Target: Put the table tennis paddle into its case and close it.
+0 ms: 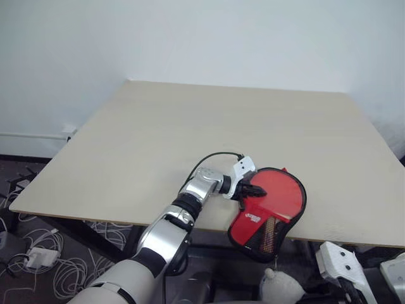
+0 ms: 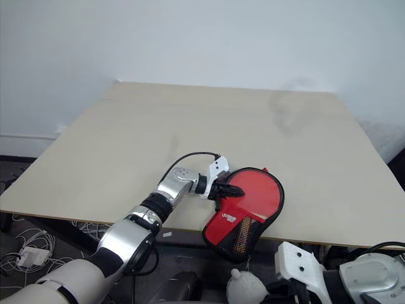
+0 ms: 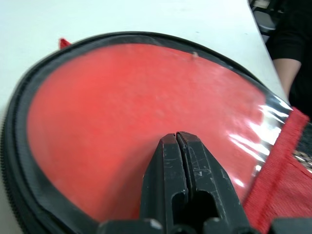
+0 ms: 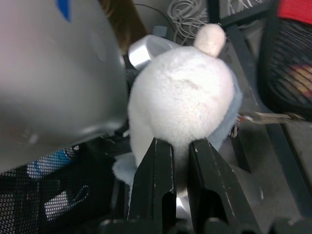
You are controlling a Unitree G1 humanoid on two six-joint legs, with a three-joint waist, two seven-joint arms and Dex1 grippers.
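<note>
Whitish fuzzy ball point(image 4: 183, 105) clamped in the right gripper point(image 4: 181, 146), low at the table's near edge. Left gripper point(image 3: 178, 141), fingers shut, presses the case point(image 1: 272, 212), which overhangs the table point(image 1: 190, 126); a harder push may tip it off.

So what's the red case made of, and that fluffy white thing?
The case looks like soft fabric with black edging, a glossy clear plastic window over the red (it shows glare) and a mesh lower panel. The fluffy white thing looks like plush, fuzzy fur; what it is exactly is unclear.
</note>
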